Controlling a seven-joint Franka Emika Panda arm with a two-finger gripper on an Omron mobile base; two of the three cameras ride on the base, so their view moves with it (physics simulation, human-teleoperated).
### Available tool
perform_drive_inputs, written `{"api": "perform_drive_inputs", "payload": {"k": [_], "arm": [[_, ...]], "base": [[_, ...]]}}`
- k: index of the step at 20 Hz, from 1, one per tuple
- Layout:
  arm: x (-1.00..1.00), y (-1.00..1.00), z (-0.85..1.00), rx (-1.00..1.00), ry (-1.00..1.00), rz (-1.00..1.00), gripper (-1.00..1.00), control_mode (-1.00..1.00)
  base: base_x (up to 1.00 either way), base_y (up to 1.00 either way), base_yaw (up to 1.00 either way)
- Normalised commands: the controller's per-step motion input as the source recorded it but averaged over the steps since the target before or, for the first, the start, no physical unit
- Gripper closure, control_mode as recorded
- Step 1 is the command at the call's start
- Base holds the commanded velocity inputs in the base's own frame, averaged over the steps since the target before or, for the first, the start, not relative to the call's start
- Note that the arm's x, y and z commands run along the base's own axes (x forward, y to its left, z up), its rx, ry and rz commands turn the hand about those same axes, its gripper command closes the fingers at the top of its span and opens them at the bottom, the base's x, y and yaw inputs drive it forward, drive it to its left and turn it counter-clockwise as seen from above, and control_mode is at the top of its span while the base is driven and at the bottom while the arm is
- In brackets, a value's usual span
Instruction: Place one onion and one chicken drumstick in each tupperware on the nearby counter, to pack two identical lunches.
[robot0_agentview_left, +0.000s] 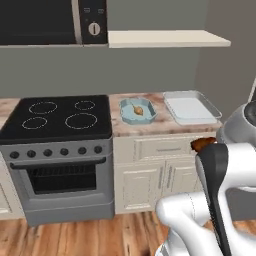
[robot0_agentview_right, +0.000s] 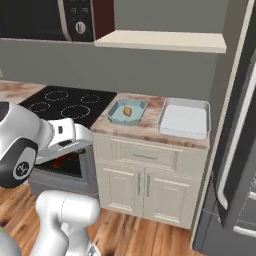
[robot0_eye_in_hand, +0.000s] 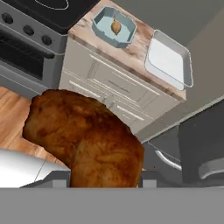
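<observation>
Browned, crusty meat takes up the near part of the hand view: we carry a roasted golden-brown chicken drumstick (robot0_eye_in_hand: 87, 135) in our jaws, which stand wide apart and clamped on it, so the gripper (robot0_eye_in_hand: 105, 181) sits low in front of the beige cabinets and short of the reddish-brown marbled stone tabletop (robot0_agentview_left: 150, 127). From the left base view the drumstick shows as a small brown lump (robot0_agentview_left: 201, 144) just below the tabletop's front edge, right of the drawer. We judge it is held there because it is on its way up to a tub.

On the tabletop the small octagonal light-blue tupperware (robot0_agentview_left: 125, 116) lies just right of the black stovetop (robot0_agentview_left: 60, 117) and already holds a small yellow-brown onion (robot0_agentview_left: 138, 110). The larger rounded-rectangular pale grey-white tupperware (robot0_agentview_left: 192, 107) lies just beside it on the right and looks bare inside. The drumstick looks mottled, dark rust to amber, lumpy and thick at the gripped end.
</observation>
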Motion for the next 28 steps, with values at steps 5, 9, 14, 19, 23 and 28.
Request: {"api": "perform_drive_inputs", "payload": {"k": [5, 9, 14, 19, 23, 28], "arm": [[0.0, 0.0, 0.0, 0.0, 0.0, 0.0, 1.0, 1.0], [0.0, 0.0, 0.0, 0.0, 0.0, 0.0, 1.0, 1.0], [0.0, 0.0, 0.0, 0.0, 0.0, 0.0, 1.0, 1.0], [0.0, 0.0, 0.0, 0.0, 0.0, 0.0, 1.0, 1.0], [0.0, 0.0, 0.0, 0.0, 0.0, 0.0, 1.0, 1.0], [0.43, 0.0, -0.57, 0.0, 0.14, -0.01, 1.0, -1.0]], "base": [[1.0, 0.52, -0.12], [0.85, 0.12, -0.13], [0.57, -0.03, -0.16], [0.66, 0.0, -0.15], [0.67, 0.0, -0.1], [0.0, 0.0, 0.0]]}}
